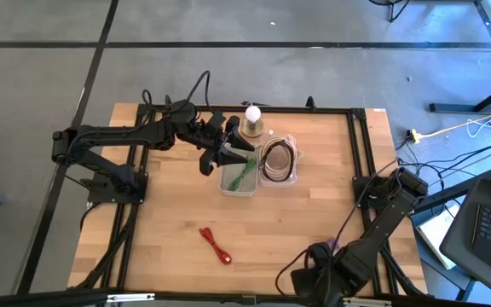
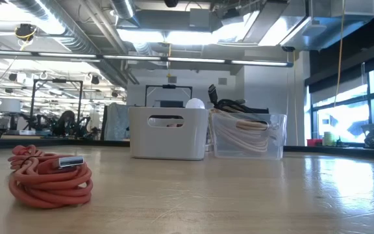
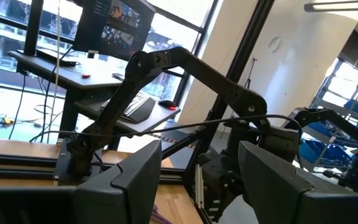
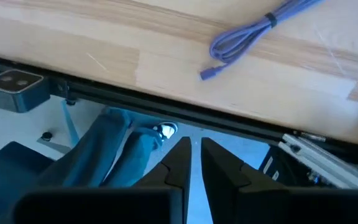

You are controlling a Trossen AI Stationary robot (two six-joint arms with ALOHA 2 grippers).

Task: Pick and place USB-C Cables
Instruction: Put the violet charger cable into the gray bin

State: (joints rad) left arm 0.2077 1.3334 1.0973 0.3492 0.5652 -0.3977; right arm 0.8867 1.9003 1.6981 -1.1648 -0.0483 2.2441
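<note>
1. Left gripper hangs half open and empty over the white bin, where a green cable lies; swinging away low could snag the rim.
2. Red cable waits loose mid-worktop; a shallow pinch could unravel it.
3. Right gripper, nearly closed and empty, is parked off the edge near a purple cable.
</note>
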